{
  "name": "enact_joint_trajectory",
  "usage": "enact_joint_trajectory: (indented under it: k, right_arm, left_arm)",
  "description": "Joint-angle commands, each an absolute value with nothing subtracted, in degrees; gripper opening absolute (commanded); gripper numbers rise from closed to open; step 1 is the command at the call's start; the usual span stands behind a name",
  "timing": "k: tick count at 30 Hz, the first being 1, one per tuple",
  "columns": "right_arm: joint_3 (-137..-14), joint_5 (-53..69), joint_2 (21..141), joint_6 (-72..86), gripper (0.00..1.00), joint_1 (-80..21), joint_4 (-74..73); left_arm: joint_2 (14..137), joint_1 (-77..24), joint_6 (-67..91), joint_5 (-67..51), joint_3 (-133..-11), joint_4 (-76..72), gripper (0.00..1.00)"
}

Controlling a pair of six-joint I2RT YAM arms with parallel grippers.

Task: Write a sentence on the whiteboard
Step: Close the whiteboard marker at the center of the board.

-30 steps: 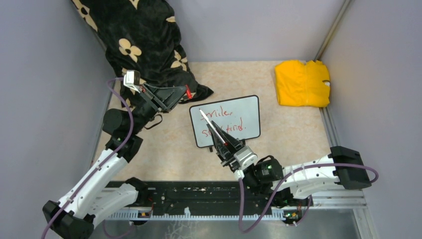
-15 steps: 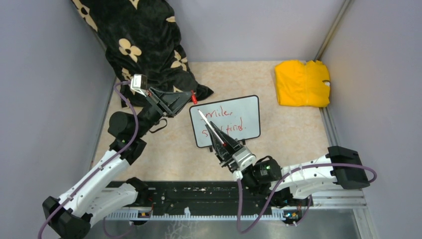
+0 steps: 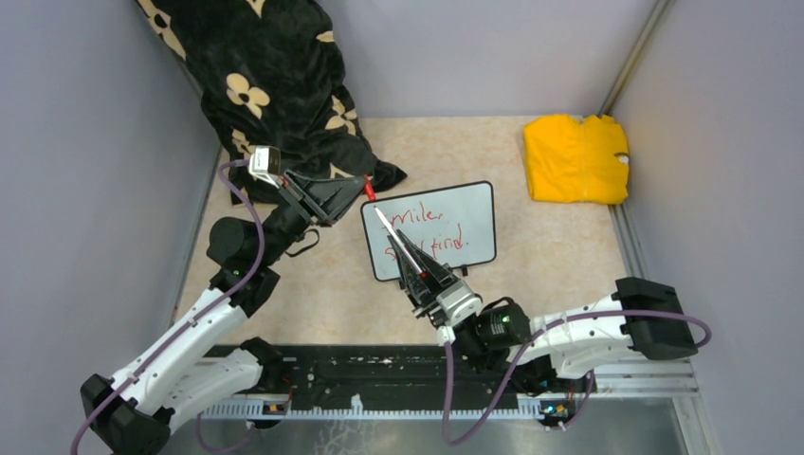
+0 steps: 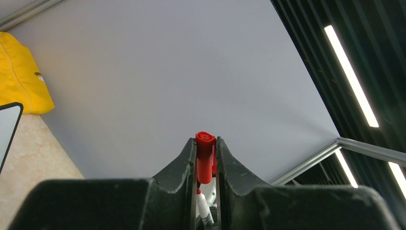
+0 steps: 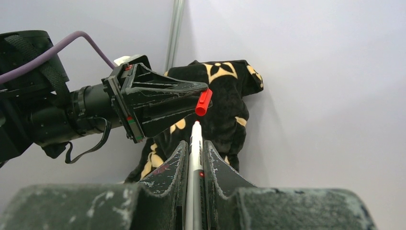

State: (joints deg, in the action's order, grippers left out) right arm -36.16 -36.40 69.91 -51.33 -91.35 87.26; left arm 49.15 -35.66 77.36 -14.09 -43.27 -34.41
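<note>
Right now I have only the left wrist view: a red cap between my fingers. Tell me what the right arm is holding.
Observer: The right gripper is shut on a white marker, its bare tip aimed at the red cap in the left gripper.
Operator: Give me tip versus cap.
Observer: Apart. In the right wrist view the tip sits just below the cap's mouth, not inside it.
Operator: Report the board.
Observer: The whiteboard lies flat and carries the sentence in red, in two lines. The marker crosses its left part and hides some letters.
</note>
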Motion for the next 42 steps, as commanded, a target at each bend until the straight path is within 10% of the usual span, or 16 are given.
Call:
enact_joint_trajectory:
  k: [1, 42]
  right_arm:
    - [-38.9, -36.4, 70.0, -51.7, 0.00, -91.8, 91.5]
    - [-39.3, -37.7, 71.5, -53.4, 0.00, -91.8, 93.5]
  left_arm:
    - [48.0, -36.3, 78.0, -13.1, -42.8, -36.4, 0.00]
    - [47.3, -36.6, 77.6, -13.8, -41.2, -36.5, 0.00]
